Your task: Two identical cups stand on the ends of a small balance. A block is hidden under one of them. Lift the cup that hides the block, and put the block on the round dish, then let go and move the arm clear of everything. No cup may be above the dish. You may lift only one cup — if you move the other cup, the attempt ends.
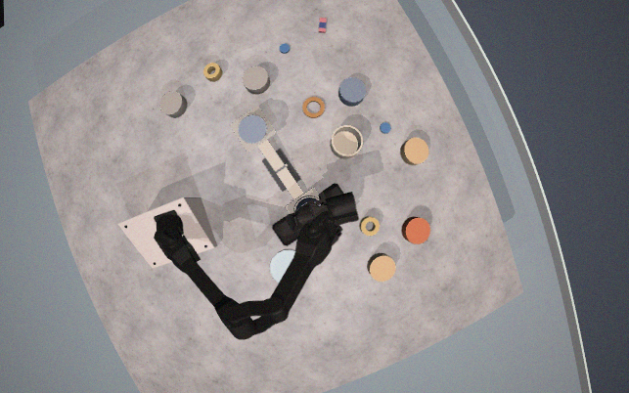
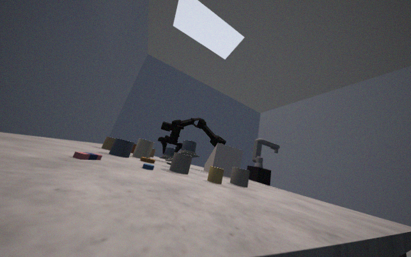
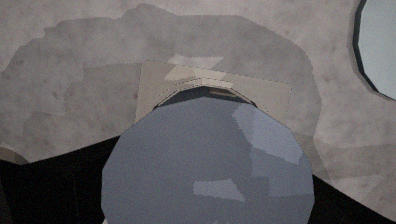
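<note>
One blue-grey cup (image 1: pixel 252 129) (image 2: pixel 189 146) stands upside down on the back-left end of the cream balance (image 1: pixel 274 157). The identical cup (image 2: pixel 169 150) (image 3: pixel 200 145) is at the other end, mostly hidden under the arm in the top view. My gripper (image 2: pixel 170 151) (image 3: pixel 206 152) is low around this cup, with a finger against each side; it looks shut on it. The cup appears to be still at its end plate (image 3: pixel 150 95). A small pink-and-blue block shows far behind the arm. The pale round dish (image 1: pixel 282 266) (image 3: pixel 381 45) lies near that end, partly under the arm.
An open cream cup (image 1: pixel 346 142), a blue-grey cylinder (image 1: pixel 352 91) and an orange ring (image 1: pixel 313 107) lie behind the arm. A yellow ring (image 1: pixel 370 226), a red-orange cylinder (image 1: pixel 417 231) and a tan cylinder (image 1: pixel 382 268) are to the right. A white wedge (image 1: pixel 146 244) is by the arm's base.
</note>
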{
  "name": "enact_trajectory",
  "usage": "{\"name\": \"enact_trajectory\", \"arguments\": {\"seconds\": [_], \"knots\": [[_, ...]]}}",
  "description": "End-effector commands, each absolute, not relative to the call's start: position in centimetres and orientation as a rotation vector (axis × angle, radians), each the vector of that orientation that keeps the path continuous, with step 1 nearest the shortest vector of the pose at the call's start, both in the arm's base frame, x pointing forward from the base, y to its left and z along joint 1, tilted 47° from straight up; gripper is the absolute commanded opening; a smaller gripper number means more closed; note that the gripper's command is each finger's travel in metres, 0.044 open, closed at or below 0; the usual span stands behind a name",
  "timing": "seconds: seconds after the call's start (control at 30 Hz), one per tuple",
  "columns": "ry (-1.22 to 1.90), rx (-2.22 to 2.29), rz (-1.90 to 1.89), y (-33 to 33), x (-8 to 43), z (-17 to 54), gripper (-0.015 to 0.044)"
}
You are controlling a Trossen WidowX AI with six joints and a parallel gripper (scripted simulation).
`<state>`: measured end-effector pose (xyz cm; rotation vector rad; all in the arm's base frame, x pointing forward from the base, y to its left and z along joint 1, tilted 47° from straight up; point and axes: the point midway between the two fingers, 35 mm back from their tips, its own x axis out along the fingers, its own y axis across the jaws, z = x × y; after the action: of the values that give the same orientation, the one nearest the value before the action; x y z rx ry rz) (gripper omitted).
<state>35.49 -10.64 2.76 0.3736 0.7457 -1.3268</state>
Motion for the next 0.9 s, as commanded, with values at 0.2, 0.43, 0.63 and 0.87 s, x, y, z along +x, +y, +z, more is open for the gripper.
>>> {"name": "enact_trajectory", "arguments": {"seconds": [0.2,0.43,0.63,0.87], "knots": [[0.75,0.37,-1.326,-10.3,35.5,2.9,0.0117],[0.752,0.372,-1.325,-9.7,35.6,3.4,0.0],[0.753,0.374,-1.324,-9.1,35.7,3.8,0.0],[0.755,0.376,-1.323,-8.4,35.8,4.4,0.0]]}}
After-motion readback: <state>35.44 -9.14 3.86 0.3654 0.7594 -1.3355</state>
